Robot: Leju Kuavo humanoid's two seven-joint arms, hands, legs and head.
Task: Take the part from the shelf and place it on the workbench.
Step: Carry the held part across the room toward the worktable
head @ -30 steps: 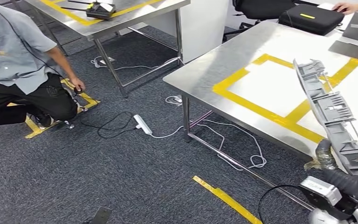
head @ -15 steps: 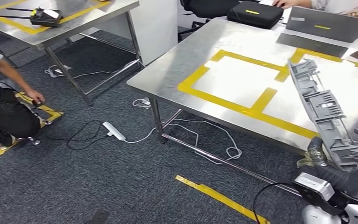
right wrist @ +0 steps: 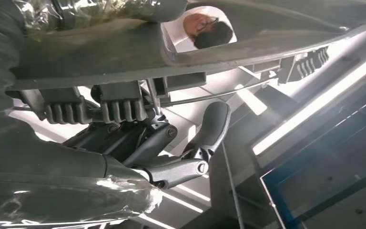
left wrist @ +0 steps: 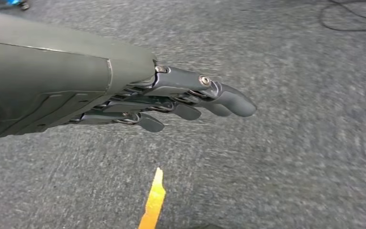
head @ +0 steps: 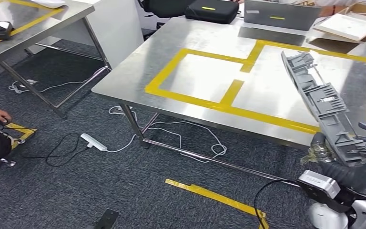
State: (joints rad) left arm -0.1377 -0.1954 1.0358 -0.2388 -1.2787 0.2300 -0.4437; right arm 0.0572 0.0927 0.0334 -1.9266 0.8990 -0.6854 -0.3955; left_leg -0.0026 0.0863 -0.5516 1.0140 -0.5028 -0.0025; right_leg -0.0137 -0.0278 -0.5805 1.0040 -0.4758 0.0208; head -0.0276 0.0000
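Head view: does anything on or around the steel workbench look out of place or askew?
Nothing looks damaged or spilled. The long grey ribbed plastic part stands tilted, held from below by the right robot hand, not yet laid on the steel workbench. Loose white cables and a white power strip trail across the carpet underneath.

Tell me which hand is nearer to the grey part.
Right. The right hand grips the lower end of the grey part, holding it up at the workbench edge. The left hand hangs over the carpet, fingers together, holding nothing.
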